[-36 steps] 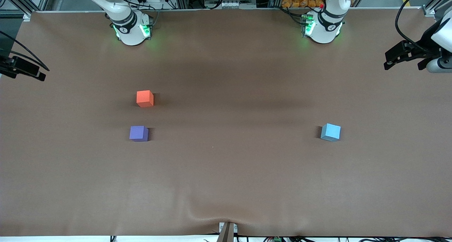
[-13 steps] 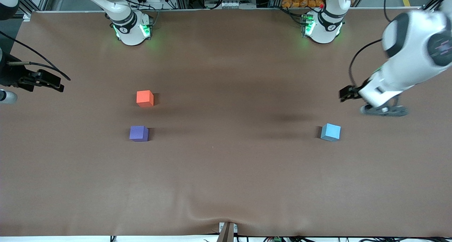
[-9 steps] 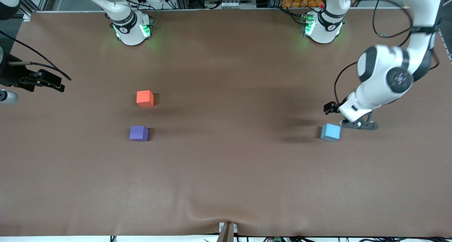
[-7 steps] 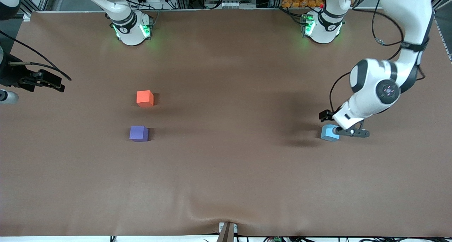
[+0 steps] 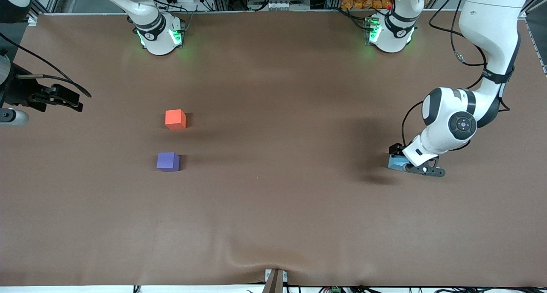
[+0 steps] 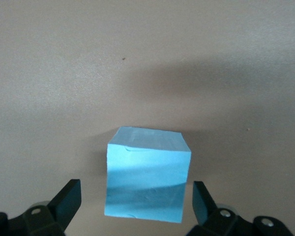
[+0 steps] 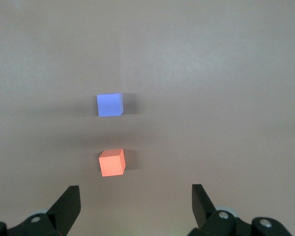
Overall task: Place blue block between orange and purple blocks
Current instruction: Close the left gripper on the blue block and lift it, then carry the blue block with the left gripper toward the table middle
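Fingers [image 6: 66,199] of your left gripper [image 6: 132,204] are spread wide w/ the blue block [image 6: 146,174] sitting between them, a gap showing on each side, so nothing's pinched yet. That's the change: approx 1 s ago the left gripper was up over bare tabletop [image 5: 273,207] short of the block; now it's down around it, and in the front view it covers most of the blue block [image 5: 395,162]. The block hasn't shifted vs. the earliest frame, same spot toward the left arm's end. Meaning for you: approach looks done, closing on the block is prob. next, then a long carry.

Orange block [image 5: 175,119] and purple block [image 5: 168,161] sit toward the right arm's end, well apart from blue, purple nearer the front camera, gap between them open. Neither has moved.

Right gripper [image 7: 132,204] waits over the tabletop edge at its own end, fingers spread, holding nothing; it's crept slightly inward since 2.7 s ago.
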You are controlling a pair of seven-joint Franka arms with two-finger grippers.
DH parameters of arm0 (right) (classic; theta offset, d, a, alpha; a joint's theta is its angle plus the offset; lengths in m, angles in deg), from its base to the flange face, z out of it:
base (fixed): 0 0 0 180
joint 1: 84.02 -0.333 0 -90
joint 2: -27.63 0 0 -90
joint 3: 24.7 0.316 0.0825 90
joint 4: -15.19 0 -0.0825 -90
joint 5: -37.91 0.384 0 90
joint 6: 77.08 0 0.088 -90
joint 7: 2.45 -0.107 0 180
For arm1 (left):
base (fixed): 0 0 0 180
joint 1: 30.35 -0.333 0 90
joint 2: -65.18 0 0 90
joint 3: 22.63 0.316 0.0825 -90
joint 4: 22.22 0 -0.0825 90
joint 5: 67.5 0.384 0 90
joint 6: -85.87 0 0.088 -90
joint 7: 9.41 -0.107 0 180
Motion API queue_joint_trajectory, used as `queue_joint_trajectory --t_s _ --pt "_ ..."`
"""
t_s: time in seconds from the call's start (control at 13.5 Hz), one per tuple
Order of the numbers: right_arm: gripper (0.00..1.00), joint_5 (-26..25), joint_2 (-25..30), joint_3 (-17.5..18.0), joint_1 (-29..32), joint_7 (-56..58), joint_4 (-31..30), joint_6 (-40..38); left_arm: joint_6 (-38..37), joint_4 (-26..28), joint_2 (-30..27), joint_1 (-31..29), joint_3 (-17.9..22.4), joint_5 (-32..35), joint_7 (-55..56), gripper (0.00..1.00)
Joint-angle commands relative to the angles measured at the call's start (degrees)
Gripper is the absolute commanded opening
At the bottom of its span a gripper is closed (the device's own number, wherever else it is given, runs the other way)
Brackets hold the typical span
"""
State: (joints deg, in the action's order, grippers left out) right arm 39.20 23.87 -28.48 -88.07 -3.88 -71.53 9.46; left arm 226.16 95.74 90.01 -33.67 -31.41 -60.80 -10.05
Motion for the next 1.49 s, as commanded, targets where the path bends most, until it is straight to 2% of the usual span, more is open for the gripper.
queue_joint_trajectory --t_s 0.0,0.07,0.15,0.22,0.37,0.52,0.82,0.97,1.19,1.41 --pt "1.0 -0.32 -0.28 0.09 -0.53 -1.03 0.05 0.21 1.22 -1.06 1.8 -0.37 -0.28 1.13 -0.5 1.0" --pt "1.0 -0.32 -0.28 0.09 -0.62 -1.03 0.05 0.21 1.22 -1.06 1.8 -0.28 -0.28 1.13 -0.41 1.0" --pt "1.0 -0.32 -0.37 0.09 -0.62 -1.03 0.05 0.21 1.22 -1.06 1.89 -0.19 -0.28 1.13 -0.41 0.95" --pt "1.0 -0.32 -0.37 0.09 -0.62 -1.03 0.05 0.21 1.22 -1.06 1.89 -0.19 -0.36 1.13 -0.41 0.68" --pt "1.0 -0.32 -0.54 0.09 -0.62 -1.03 0.05 0.3 1.22 -1.06 1.89 0.33 -0.45 1.22 -0.41 0.0" --pt "1.0 -0.4 -0.54 0.09 -0.62 -0.94 0.05 0.3 1.04 -1.15 1.36 2.17 -0.72 1.22 -0.5 0.0" --pt "1.0 -0.41 -0.63 0.09 -0.62 -0.94 0.05 0.39 0.52 -6.5 1.62 13.75 -0.72 0.25 3.08 0.0" --pt "1.0 -0.41 -0.63 0.09 -0.53 -0.94 0.05 0.47 -2.54 -13.67 4.85 21.48 -0.72 0.08 11.23 0.0" --pt "1.0 -0.41 -0.72 0.0 -0.27 -0.94 0.05 0.47 -9.93 -30.54 13.9 32.3 -0.63 -2.46 27.23 0.0" --pt "1.0 -0.41 -1.07 0.0 -0.26 -0.94 0.05 0.56 -10.73 -39.96 20.23 39.34 -0.19 -5.2 37.18 0.0"
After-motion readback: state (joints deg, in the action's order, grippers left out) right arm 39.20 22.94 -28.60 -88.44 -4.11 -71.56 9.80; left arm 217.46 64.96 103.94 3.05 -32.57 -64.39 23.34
